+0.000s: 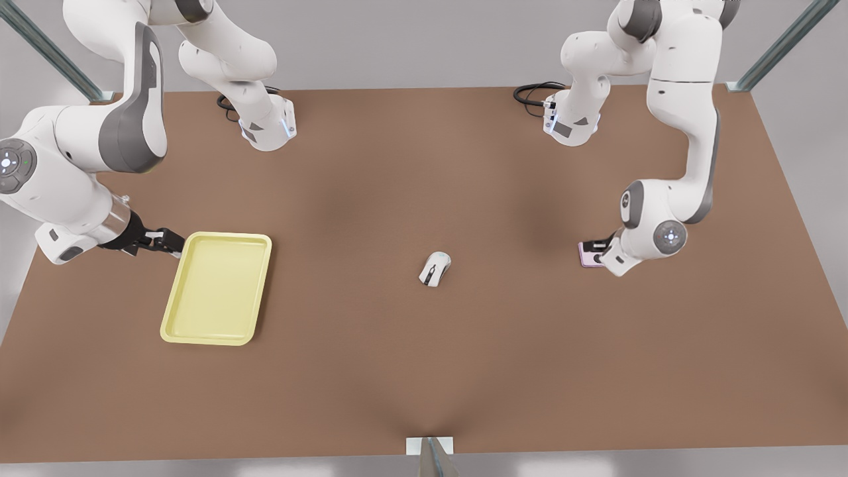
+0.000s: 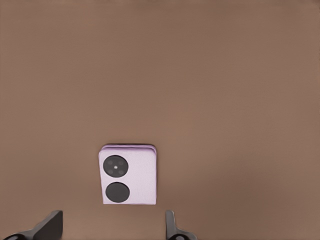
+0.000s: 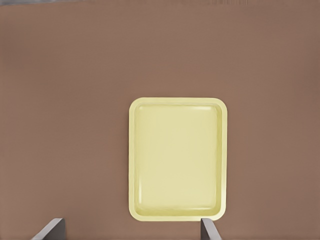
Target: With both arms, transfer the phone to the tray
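Note:
The pale pink phone (image 1: 585, 254) (image 2: 129, 175) lies flat on the brown table at the front view's right, its two black circles facing up. My left gripper (image 1: 601, 249) (image 2: 110, 227) hovers right over it, open, with one dark fingertip on each side of the phone and nothing held. The pale yellow tray (image 1: 218, 288) (image 3: 176, 159) rests at the front view's left and holds nothing. My right gripper (image 1: 169, 244) (image 3: 131, 230) sits at the tray's upper-left corner, open and holding nothing.
A white computer mouse (image 1: 435, 268) with a dark stripe lies mid-table between the tray and the phone. The two arm bases (image 1: 268, 126) (image 1: 570, 119) with black cables stand along the far edge. Metal frame posts (image 1: 430, 457) mark the table's borders.

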Robot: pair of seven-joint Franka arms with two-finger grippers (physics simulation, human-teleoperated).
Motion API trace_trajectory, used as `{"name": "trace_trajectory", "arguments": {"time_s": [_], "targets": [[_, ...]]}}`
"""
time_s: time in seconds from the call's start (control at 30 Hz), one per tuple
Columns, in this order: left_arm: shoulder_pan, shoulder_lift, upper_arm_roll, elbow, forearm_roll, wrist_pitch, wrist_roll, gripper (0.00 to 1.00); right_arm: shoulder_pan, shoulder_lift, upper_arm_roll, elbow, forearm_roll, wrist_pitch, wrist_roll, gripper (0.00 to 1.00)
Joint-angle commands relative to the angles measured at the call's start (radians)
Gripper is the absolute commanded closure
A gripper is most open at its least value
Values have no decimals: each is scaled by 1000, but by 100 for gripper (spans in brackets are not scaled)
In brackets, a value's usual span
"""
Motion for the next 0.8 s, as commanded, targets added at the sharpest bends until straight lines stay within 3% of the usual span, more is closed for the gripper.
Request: {"name": "trace_trajectory", "arguments": {"time_s": [0.0, 0.77], "targets": [[-1, 13, -1, -3, -4, 166, -3, 0, 0, -1, 0, 0, 1, 3, 4, 0], [-1, 126, -1, -53, 0, 192, -2, 0, -1, 6, 0, 2, 2, 2, 4, 0]]}}
